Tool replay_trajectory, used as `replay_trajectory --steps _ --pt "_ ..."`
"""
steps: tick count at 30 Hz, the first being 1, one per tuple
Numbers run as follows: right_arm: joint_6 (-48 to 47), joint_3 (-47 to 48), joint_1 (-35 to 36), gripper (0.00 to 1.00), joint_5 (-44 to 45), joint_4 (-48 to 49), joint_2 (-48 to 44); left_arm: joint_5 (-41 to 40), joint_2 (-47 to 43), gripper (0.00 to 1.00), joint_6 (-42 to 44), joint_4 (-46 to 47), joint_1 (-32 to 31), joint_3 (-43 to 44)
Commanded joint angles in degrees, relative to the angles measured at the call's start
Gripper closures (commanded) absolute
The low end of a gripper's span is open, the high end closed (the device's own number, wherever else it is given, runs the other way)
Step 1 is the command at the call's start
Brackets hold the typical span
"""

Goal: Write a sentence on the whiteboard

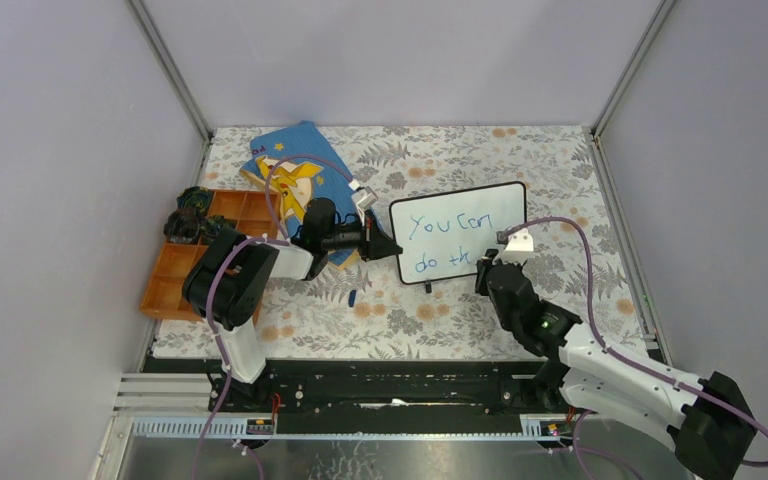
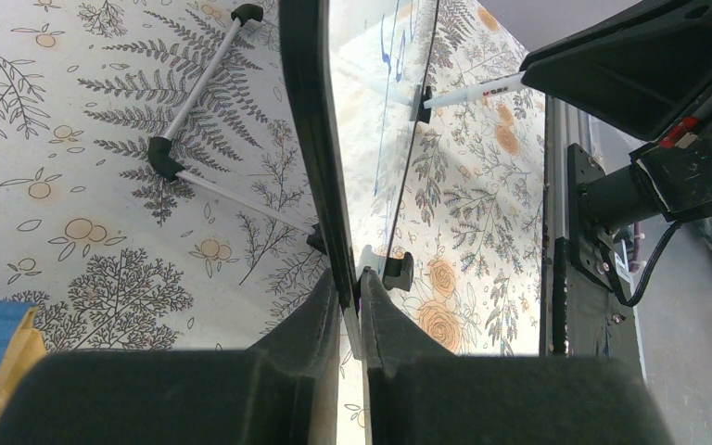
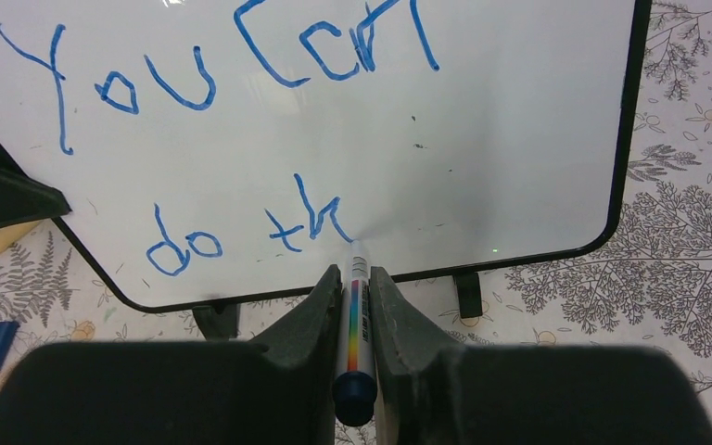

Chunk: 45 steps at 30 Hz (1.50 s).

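Tabletop (image 1: pixel 400 320): floral cover. It carries the whiteboard (image 1: pixel 458 233), which stands propped on its black feet right of centre, face turned to my right arm.

My left pincer (image 2: pixel 350 287) is clenched on the board's left frame edge and braces it. My right pincer (image 3: pixel 355 278) is clenched around a marker (image 3: pixel 356 320), with the barrel lengthwise between the fingers. The tip touches the white surface at the tail of the "h".

The sentence (image 1: pixel 448 228) reads "You can" on the top line and "do th" on the lower.

Assessment: the writing step is in hand and, in my judgement, near its end, with the second line unfinished. The next move calls for lifting the tip slightly, shifting right of the "h" and laying down the remaining letters with light pressure. The left grip must hold firm so the board does not tip back. Bare white remains to the right.
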Motion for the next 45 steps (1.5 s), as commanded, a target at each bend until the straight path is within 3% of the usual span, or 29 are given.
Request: replay_trajectory --steps 1,6,29,45 --pt "0.16 -0.70 -0.52 1.00 0.66 1.26 -4.91 -1.61 1.77 1.00 4.36 -7.00 -1.68 -0.73" --pt "-1.85 -0.55 -0.57 1.00 1.22 2.69 -8.77 -1.61 1.84 1.00 4.36 -7.02 -1.69 -0.71" --pt "-4.07 2.06 -1.15 1.00 4.52 9.34 -3.73 -1.61 1.90 1.00 5.06 -8.42 -1.87 -0.12" --pt "-3.88 2.42 -3.14 1.00 2.30 10.85 -0.93 -1.71 1.87 1.00 5.20 -8.78 -1.95 -0.03"
